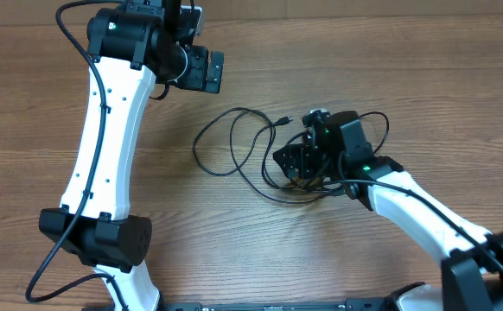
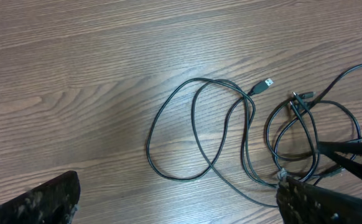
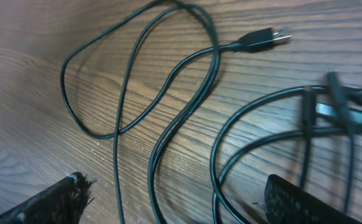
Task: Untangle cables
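The cables (image 1: 234, 142) are thin black cords lying looped and crossed on the wooden table. One silver-tipped USB plug (image 1: 283, 118) lies free at the top of the tangle. It also shows in the left wrist view (image 2: 267, 83) and the right wrist view (image 3: 268, 37). My right gripper (image 1: 293, 161) is open, low over the right part of the tangle, and several cable strands (image 3: 168, 143) run between its fingers (image 3: 175, 199). My left gripper (image 1: 208, 71) is open and empty (image 2: 178, 205), raised above and to the left of the cables (image 2: 199, 130).
The wooden table (image 1: 390, 52) carries only the cables. The left arm's white link (image 1: 105, 138) stands at the left. The right arm (image 1: 407, 203) reaches in from the lower right, with its own thicker black cable along it.
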Robot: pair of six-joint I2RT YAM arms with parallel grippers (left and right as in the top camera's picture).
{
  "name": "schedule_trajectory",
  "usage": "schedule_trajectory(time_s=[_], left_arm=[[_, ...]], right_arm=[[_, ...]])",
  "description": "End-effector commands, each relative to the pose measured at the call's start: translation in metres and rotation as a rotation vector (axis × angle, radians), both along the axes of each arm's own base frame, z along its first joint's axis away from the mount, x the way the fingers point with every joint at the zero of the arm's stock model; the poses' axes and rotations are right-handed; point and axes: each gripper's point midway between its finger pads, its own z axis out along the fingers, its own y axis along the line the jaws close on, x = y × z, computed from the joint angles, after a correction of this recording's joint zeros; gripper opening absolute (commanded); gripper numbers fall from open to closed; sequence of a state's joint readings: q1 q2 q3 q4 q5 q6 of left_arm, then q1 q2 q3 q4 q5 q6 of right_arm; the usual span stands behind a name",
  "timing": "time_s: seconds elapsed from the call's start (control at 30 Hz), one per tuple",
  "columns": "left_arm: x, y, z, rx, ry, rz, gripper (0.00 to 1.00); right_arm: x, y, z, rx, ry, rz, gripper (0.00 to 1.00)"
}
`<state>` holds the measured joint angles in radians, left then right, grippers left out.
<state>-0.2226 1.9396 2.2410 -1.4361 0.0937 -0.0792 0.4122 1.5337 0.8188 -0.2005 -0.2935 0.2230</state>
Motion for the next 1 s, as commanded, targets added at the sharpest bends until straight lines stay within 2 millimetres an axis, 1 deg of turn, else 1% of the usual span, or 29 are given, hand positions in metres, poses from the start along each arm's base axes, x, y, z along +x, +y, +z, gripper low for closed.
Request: schedule_trajectory(time_s=[0.0,0.13,0.2,0.33,0.43,0.5,0.53,0.6,0.83,0.87,0.9,0.93,0.97], left_arm=[[-0.003,-0.002,0.015,-0.024,-0.034,0.007,1.00],[-0.003,-0.002,0.015,-0.024,-0.034,0.006,1.00],[-0.003,-0.002,0.015,-0.024,-0.033,0.007,1.00],[-0.003,-0.002,0.015,-0.024,-0.034,0.007,1.00],[-0.003,-0.002,0.015,-0.024,-0.033,0.007,1.00],[-0.003,-0.002,0.015,-0.024,-0.033,0.007,1.00],[-0.003,-0.001,0.015,-0.023,-0.034,0.007,1.00],[-0.003,-0.002,0.015,-0.024,-0.033,0.007,1.00],[-0.003,-0.001,0.015,-0.023,-0.033,0.007,1.00],[-0.003,-0.002,0.015,-0.024,-0.034,0.007,1.00],[-0.003,-0.002,0.015,-0.024,-0.034,0.007,1.00],[-0.003,-0.002,0.015,-0.024,-0.033,0.007,1.00],[-0.003,-0.002,0.015,-0.024,-0.033,0.007,1.00]], right_arm=[[-0.002,0.014,-0.011,-0.019,-0.004,0.047,0.91],[-0.003,0.025,-0.025,-0.023,0.006,0.073,0.93],[-0.007,0.032,-0.033,-0.030,0.021,0.092,0.93],[-0.017,0.049,-0.041,-0.033,0.024,0.141,0.93],[-0.022,0.063,-0.053,-0.042,0.020,0.175,0.93],[-0.025,0.072,-0.061,-0.044,0.016,0.197,0.91],[-0.026,0.074,-0.064,-0.050,0.014,0.200,0.88],[-0.023,0.071,-0.066,-0.077,0.003,0.181,0.80],[-0.020,0.068,-0.067,-0.095,-0.008,0.163,0.67],[-0.019,0.067,-0.067,-0.101,-0.012,0.156,0.60],[-0.017,0.065,-0.068,-0.110,-0.015,0.145,0.51],[-0.016,0.064,-0.068,-0.114,-0.018,0.141,0.40],[-0.016,0.063,-0.068,-0.116,-0.019,0.138,0.32]])
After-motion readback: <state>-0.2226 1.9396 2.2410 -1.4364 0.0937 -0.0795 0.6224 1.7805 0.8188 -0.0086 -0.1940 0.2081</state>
